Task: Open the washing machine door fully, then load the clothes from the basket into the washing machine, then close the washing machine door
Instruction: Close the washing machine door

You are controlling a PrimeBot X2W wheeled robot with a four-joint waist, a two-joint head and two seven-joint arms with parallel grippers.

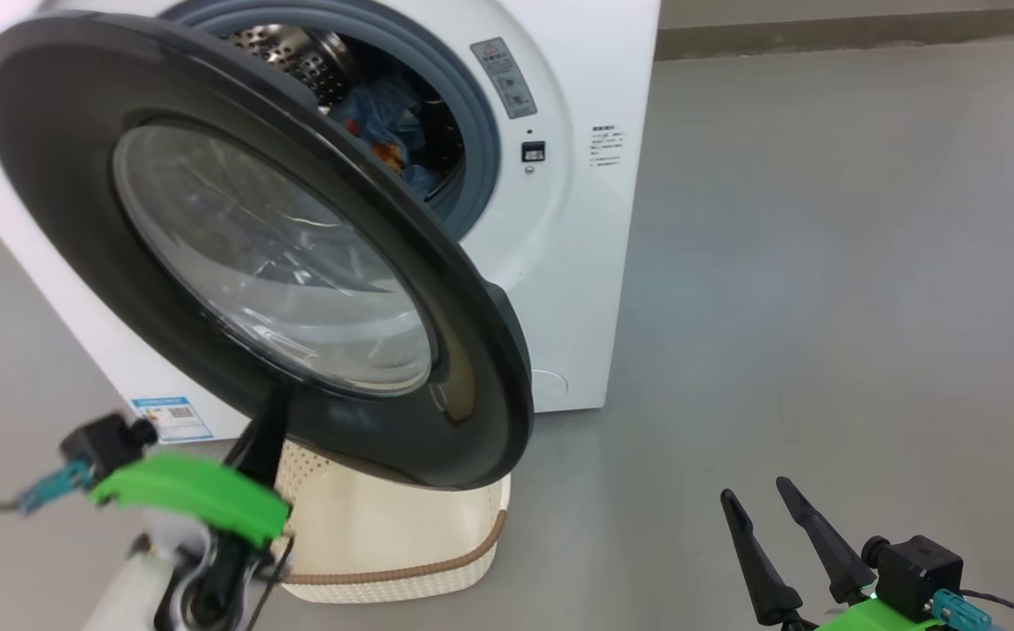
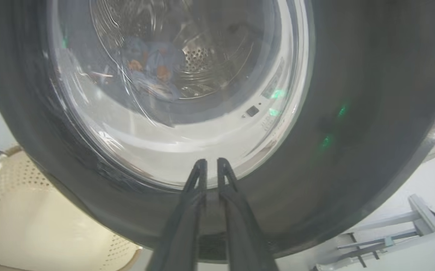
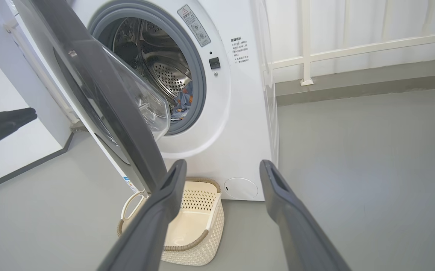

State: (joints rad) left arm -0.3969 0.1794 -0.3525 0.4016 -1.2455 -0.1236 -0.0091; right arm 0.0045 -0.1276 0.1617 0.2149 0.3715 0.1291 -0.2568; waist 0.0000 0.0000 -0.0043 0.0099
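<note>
The washing machine (image 1: 577, 219) stands with its round black-rimmed door (image 1: 235, 237) swung partway out. The light blue clothes (image 1: 384, 131) lie inside the steel drum, and through the glass in the left wrist view the clothes (image 2: 153, 67) show too. Under the door sits the cream basket (image 3: 202, 233), its inside bare. My left gripper (image 1: 272, 407) is shut, its fingertips (image 2: 201, 165) clear of the outer face of the door (image 2: 352, 113) at the lower rim. My right gripper (image 1: 754, 489) hangs open over the floor to the right, apart from the machine.
Grey floor (image 1: 822, 263) stretches wide to the right of the machine. A white railing (image 3: 352, 41) runs along the back wall. A grey metal frame (image 2: 390, 229) lies low beside the machine. The door overhangs the basket (image 1: 401, 535).
</note>
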